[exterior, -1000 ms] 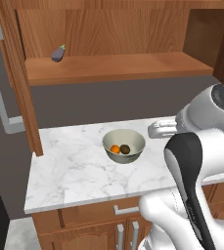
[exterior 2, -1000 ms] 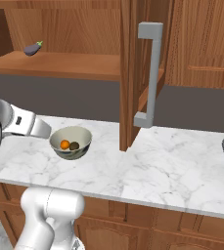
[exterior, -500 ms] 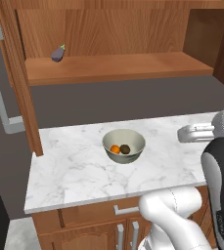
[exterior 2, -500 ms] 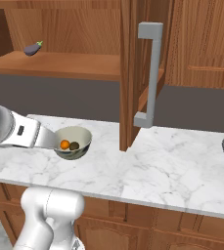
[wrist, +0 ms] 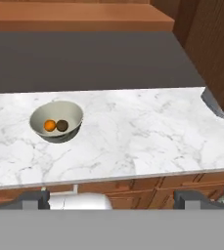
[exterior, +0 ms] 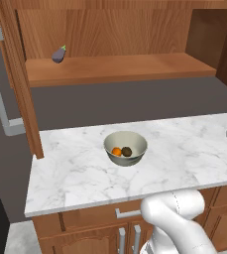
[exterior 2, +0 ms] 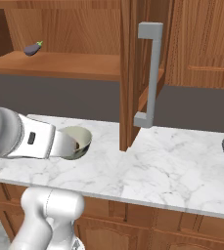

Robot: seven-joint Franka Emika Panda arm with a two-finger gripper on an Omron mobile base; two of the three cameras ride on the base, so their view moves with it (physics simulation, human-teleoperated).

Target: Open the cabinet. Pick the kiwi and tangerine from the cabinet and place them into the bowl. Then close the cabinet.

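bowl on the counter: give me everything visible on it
The bowl is round, smooth and plain, grey-beige outside with a pale cream inside, and looks like ceramic. It stands upright on the white marble counter, below the open cabinet's wooden shelf. Inside lie the tangerine and the kiwi, side by side at the bottom. Nothing else touches it in the left base or hand views; in the right base view the arm partly covers it.
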